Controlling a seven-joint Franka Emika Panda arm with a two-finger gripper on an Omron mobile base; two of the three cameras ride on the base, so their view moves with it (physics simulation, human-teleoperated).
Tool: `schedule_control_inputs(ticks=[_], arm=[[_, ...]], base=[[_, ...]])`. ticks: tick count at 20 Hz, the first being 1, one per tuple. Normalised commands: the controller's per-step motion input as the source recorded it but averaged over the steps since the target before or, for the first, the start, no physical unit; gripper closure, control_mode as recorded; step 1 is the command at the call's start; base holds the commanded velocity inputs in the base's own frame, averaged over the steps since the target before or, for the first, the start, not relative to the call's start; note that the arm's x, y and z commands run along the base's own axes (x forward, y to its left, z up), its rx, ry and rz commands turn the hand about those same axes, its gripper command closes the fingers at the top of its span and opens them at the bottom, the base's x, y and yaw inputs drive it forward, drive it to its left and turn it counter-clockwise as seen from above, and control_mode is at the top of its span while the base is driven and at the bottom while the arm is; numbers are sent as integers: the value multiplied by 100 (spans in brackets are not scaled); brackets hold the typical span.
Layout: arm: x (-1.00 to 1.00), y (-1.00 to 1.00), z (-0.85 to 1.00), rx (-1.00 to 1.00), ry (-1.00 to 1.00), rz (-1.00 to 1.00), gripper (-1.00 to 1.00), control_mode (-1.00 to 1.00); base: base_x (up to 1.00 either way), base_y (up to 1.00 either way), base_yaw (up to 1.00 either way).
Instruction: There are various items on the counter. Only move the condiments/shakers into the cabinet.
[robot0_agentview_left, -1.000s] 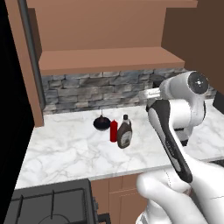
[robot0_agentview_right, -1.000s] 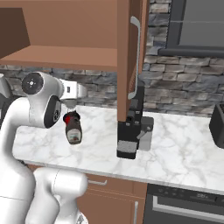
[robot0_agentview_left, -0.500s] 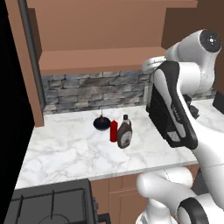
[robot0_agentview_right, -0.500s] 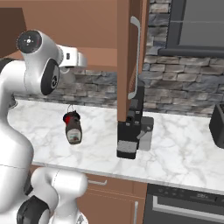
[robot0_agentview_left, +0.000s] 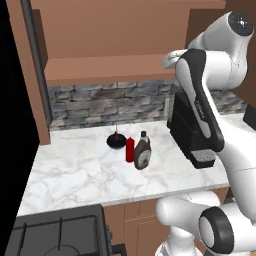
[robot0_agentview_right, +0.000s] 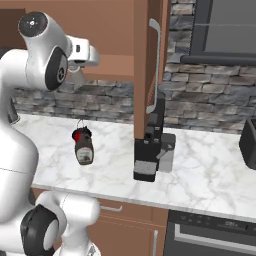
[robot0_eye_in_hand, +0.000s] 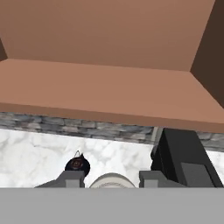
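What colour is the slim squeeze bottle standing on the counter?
Red. The squeeze bottle shows best in the left base view, beside the brown bottle.

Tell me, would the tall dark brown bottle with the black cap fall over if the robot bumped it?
Probably, if bumped up high. The tall dark brown bottle with the black cap stands upright and narrows towards its neck. It stands close beside the slim red squeeze bottle, so it might knock that over too.

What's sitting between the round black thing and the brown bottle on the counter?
The slim red squeeze bottle stands between the round black object and the dark brown bottle on the white marble counter, seen in the left base view.
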Motion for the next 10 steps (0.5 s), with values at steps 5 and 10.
schedule_control_inputs(ticks=[5,10], arm=[[4,0,12,0,-7,0,100,-100],[11,0,16,0,-9,0,100,-100]], base=[[0,0,0],[0,0,0]])
